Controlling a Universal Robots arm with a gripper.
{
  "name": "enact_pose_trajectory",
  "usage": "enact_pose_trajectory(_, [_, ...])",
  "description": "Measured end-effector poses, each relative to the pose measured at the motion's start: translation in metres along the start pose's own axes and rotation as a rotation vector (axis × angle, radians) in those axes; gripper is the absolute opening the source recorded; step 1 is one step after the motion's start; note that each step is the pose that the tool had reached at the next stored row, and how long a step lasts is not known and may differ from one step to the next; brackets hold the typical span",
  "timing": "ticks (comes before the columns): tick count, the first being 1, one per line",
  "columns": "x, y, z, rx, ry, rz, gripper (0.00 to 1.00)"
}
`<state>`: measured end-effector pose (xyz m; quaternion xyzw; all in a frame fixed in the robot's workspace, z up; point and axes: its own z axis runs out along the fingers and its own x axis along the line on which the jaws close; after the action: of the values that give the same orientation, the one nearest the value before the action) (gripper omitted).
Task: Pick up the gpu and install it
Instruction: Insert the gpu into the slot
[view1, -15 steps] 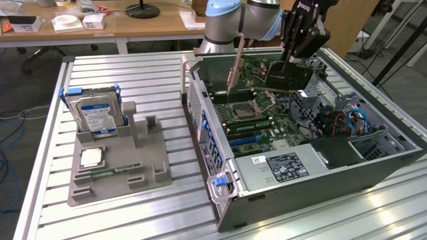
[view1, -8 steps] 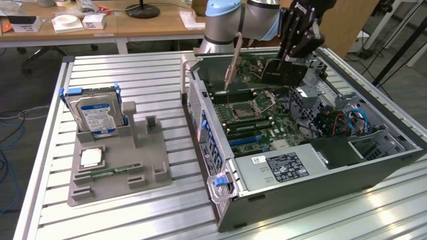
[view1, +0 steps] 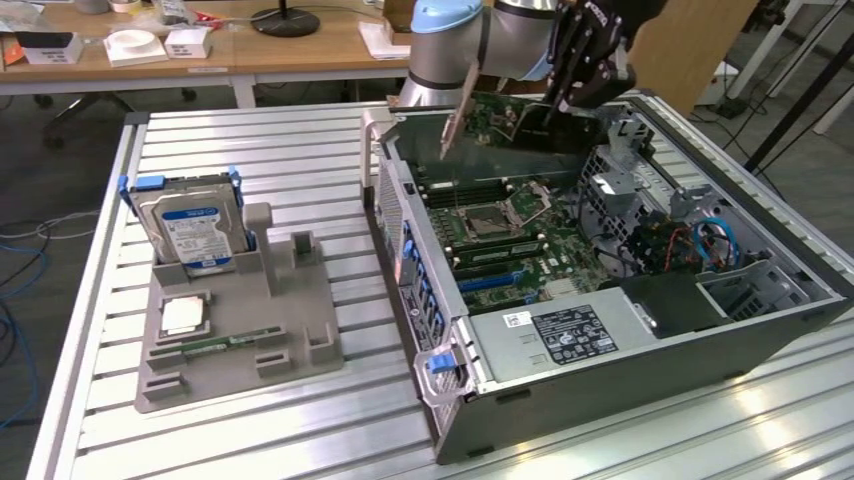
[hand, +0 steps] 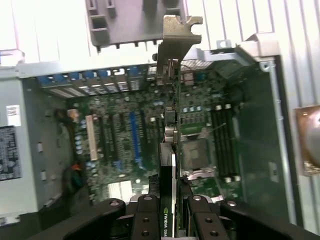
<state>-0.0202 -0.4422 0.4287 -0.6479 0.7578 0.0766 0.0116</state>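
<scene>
The gpu (view1: 501, 125) hangs edge-on above the open computer case (view1: 747, 340), pinched between the fingers of the gripper (hand: 167, 210), its silvery bracket (hand: 175, 42) toward the case's rear wall. Beneath it lies the motherboard (view1: 514, 235). On the slatted table (view1: 267, 150), a grey holder (view1: 227, 340) near the edge at the exterior view's left carries a hard drive (view1: 191, 232) standing upright.

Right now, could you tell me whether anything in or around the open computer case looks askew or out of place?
The dark green circuit card with the silvery bracket hangs tilted in the black claw above the open grey computer case, not seated.
</scene>
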Motion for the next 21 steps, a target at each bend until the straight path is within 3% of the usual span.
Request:
enact_pose_trajectory(5, [0.0, -0.0001, 0.0, -0.0142, -0.0891, -0.014, 0.26])
enact_pose_trajectory(6, [0.0, -0.0001, 0.0001, -0.0164, -0.1028, -0.015, 0.26])
enact_pose_trajectory(7, [0.0, -0.0001, 0.0001, -0.017, -0.107, -0.016, 0.26])
enact_pose_trajectory(11, [-0.0001, -0.0001, 0.0, -0.0175, -0.1068, -0.017, 0.26])
enact_pose_trajectory(15, [-0.0007, 0.0, 0.0005, -0.0249, -0.102, -0.061, 0.26])
enact_pose_trajectory(17, [-0.0012, 0.0001, 0.001, -0.0314, -0.0978, -0.098, 0.26])
enact_pose_trajectory(19, [-0.0016, 0.0, 0.0018, -0.0314, -0.095, -0.116, 0.26])
enact_pose_trajectory(20, [-0.0016, 0.0, 0.0019, -0.0294, -0.088, -0.121, 0.26])
enact_pose_trajectory(21, [-0.0016, 0.0, 0.002, -0.0266, -0.0768, -0.124, 0.26])
